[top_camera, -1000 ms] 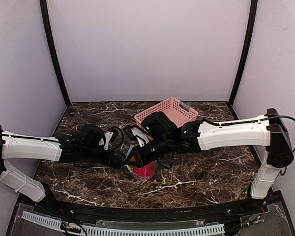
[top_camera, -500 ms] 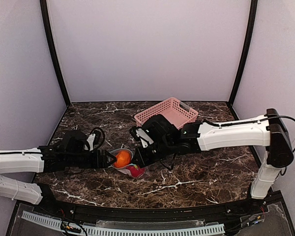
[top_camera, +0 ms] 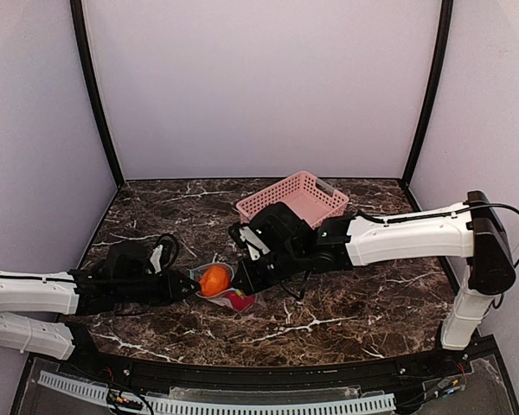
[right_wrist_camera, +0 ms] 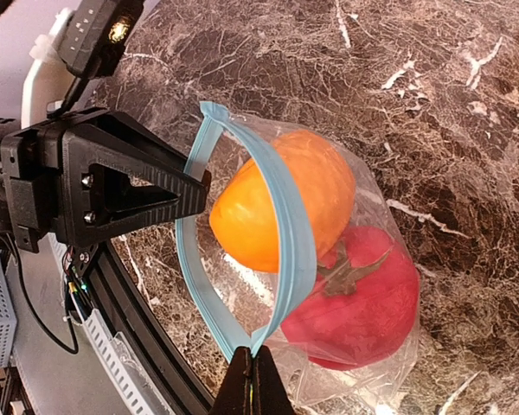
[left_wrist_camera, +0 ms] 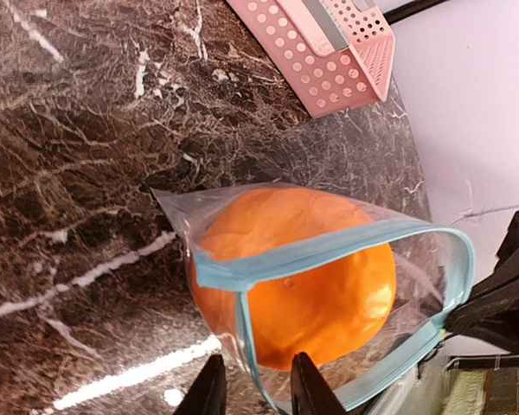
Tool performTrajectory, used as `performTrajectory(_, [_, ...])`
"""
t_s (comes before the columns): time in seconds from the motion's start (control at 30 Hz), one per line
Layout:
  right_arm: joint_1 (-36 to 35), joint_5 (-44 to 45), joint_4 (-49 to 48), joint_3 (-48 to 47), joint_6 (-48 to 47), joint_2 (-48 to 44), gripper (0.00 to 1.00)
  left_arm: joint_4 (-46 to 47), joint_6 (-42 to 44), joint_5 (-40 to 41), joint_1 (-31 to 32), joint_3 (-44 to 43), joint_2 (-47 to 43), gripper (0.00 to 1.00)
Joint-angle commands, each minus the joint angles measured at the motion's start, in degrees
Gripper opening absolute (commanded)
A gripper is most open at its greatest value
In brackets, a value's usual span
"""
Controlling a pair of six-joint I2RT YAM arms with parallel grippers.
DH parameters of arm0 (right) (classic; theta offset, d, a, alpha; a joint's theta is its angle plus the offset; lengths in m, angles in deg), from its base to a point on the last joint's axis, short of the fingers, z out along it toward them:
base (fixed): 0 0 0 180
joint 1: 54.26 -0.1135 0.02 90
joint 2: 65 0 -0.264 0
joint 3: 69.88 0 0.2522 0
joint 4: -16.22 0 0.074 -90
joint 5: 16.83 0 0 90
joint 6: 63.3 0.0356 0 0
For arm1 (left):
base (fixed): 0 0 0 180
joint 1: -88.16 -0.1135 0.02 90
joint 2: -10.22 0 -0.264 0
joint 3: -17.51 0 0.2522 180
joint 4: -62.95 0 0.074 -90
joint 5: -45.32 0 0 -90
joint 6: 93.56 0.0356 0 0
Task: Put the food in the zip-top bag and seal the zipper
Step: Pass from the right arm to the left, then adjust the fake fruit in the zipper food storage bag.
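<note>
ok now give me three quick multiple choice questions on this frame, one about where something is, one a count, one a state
1. Where is the orange food?
A lying loose on its own
B inside the zip-top bag
C lifted high in the air

2. How many foods are in the bag?
A none
B one
C two

3. How is the bag's mouth?
A open
B zipped flat
C folded under

Answers:
1 B, it shows through the clear plastic behind the zipper.
2 C, the orange one and the red food lie together inside.
3 A, the zipper forms a wide loop, with the right gripper pinching it at one end.
</note>
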Motion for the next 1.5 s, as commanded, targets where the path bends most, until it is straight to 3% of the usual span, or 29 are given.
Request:
performTrajectory(0.0, [-0.6,0.7,-1.2,1.4,0.9,0.4,0.00,4.6,-1.1,-1.0,-0.4,1.1,0.3,0.15])
performTrajectory(0.03, [-0.6,1.0,-0.8,1.4,1.0,0.1,0.00,4.6,-0.6,-1.1,-0.3,0.9,0.4,0.11])
performTrajectory(0.1, [-0.6,1.8,0.3,1.1,0.6,-0.4,0.16,4.5,0.4,-1.2,-0.4,0.5,0.6,0.02])
performTrajectory(0.23, [-0.7,4.7,4.1,-2.0,-2.1,0.0,0.53,3.9,2.6,-2.5,-0.4,-0.2,1.3,0.01])
performTrajectory(0.3, [-0.7,5.7,5.6,-3.9,-3.7,1.1,0.66,3.2,3.3,-2.9,-0.4,-0.6,1.3,0.01])
performTrajectory(0.43, [-0.7,5.2,6.9,-7.9,-6.0,3.9,0.81,2.4,3.8,-3.0,-0.5,-0.8,1.1,0.01])
performTrajectory(0.7, [-0.7,6.4,8.2,-13.8,-7.2,10.0,0.88,2.1,4.4,-4.3,-0.6,-1.7,2.1,0.01])
performTrajectory(1.1, [-0.6,14.4,15.8,-17.7,-2.6,18.3,0.85,2.3,5.2,-5.9,-0.6,-3.8,4.2,0.01])
performTrajectory(1.47, [1.0,15.2,17.6,-16.9,0.5,20.1,0.83,2.5,4.8,-7.3,-0.6,-5.2,3.4,0.01])
